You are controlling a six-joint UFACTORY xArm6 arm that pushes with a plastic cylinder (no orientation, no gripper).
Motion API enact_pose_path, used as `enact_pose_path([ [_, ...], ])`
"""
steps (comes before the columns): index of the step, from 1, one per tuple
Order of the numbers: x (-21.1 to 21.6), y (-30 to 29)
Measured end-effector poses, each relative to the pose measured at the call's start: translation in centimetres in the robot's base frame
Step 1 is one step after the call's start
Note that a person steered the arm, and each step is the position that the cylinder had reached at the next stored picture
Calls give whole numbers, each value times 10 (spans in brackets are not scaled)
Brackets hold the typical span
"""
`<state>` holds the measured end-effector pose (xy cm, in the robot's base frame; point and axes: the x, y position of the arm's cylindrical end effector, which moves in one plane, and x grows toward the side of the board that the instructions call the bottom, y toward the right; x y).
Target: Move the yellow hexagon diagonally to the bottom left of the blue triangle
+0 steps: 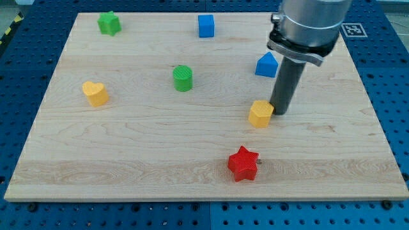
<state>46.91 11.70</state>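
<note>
Finding: no claw is fitted, so there is no spread or pinch to report; the arm ends in a plain dark rod. My tip (279, 114) rests on the wooden board (192, 160), touching or just beside the yellow hexagon (261, 114) at the hexagon's 3 o'clock.

The blue triangle (267, 65) lies near, at roughly 12 o'clock from the hexagon. The hexagon thus sits below the triangle and only slightly toward the view's left.

Judgement: contact on the hexagon's right-hand face suits a push toward 9 o'clock, which would carry it further toward the view's left and make the offset from the triangle properly diagonal.

Surroundings: green cylinder (183, 78) at 10 o'clock from the hexagon, well apart; red star (243, 164) at 6 o'clock, near; yellow heart (95, 93), green star (109, 23) and blue cube (206, 26) remote. The leftward lane appears unobstructed, though an over-long push could approach the green cylinder
</note>
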Motion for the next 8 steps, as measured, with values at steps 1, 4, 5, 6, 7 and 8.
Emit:
enact_pose_path([
  [1,-5,-2],
  [4,8,26],
  [5,40,34],
  [6,48,10],
  [7,33,-27],
  [8,13,-37],
])
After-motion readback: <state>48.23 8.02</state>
